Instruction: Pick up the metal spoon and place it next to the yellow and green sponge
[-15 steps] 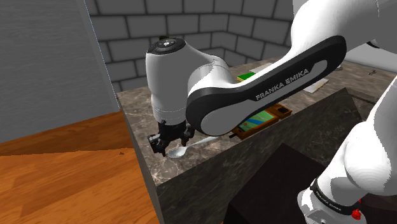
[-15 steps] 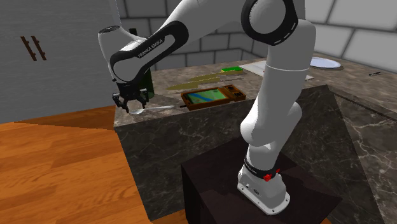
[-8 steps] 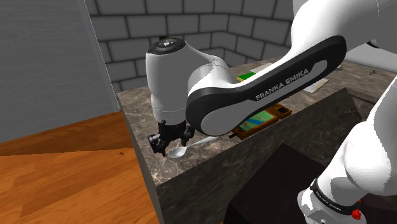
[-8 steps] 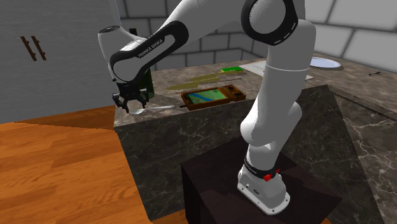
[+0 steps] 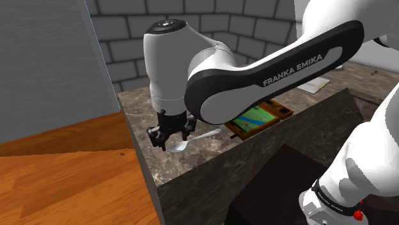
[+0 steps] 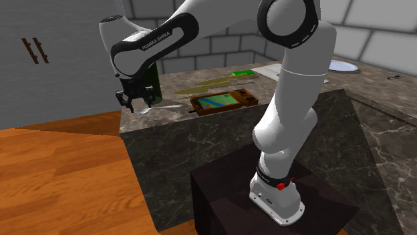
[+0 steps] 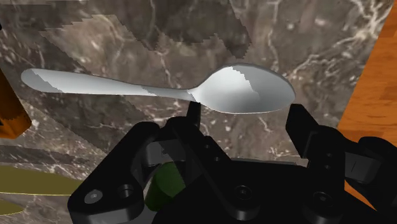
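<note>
A silvery spoon (image 7: 248,89) lies crosswise in my gripper (image 7: 245,118), its bowl clasped between the two black fingers (image 7: 193,118). In the shoulder view the gripper (image 5: 169,137) hangs just above the marble countertop (image 5: 192,167) near its corner, and the spoon (image 5: 192,140) sticks out toward the view's right. The second exterior view shows the gripper (image 6: 137,103) with the spoon (image 6: 162,106) held off the surface. The green and yellow sponge (image 6: 244,73) lies far back on the counter, well away from the gripper.
A brown tray (image 6: 224,101) holding a green and blue item sits mid-counter, beside the spoon's handle. Two long olive utensils (image 6: 207,85) lie behind it. A dark green bottle (image 6: 154,83) stands just behind the gripper. A white plate (image 6: 341,65) is far back. Wooden floor (image 5: 70,185) lies beyond the counter edge.
The gripper has risen a little from the countertop, carrying the spoon up with it. The arm's forearm has swung slightly higher.
</note>
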Controlling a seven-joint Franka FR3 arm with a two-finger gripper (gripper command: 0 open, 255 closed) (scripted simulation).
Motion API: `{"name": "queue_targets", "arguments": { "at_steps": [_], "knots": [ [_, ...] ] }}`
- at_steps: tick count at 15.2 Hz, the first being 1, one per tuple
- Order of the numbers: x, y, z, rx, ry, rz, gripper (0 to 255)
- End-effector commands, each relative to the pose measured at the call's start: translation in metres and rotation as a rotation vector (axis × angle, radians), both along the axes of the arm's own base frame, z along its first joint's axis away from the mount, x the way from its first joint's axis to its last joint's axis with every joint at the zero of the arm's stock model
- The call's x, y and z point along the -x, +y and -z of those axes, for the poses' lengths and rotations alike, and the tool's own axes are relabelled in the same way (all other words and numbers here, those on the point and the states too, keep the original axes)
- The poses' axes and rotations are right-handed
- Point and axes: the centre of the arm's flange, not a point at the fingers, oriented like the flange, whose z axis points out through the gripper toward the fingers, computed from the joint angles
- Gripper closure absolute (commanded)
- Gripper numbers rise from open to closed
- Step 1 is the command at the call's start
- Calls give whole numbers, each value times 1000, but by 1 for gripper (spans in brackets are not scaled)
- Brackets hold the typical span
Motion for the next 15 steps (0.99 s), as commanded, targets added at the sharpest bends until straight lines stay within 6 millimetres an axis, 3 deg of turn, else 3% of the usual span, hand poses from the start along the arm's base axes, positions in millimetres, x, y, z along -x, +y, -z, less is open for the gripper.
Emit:
{"name": "queue_targets", "arguments": {
  "at_steps": [1, 12, 15],
  "knots": [
    [-1, 0, -11, 0, 0, 0, 255],
    [-1, 0, -64, 0, 0, 0, 255],
    [-21, -34, -64, 0, 0, 0, 255]
  ]
}}
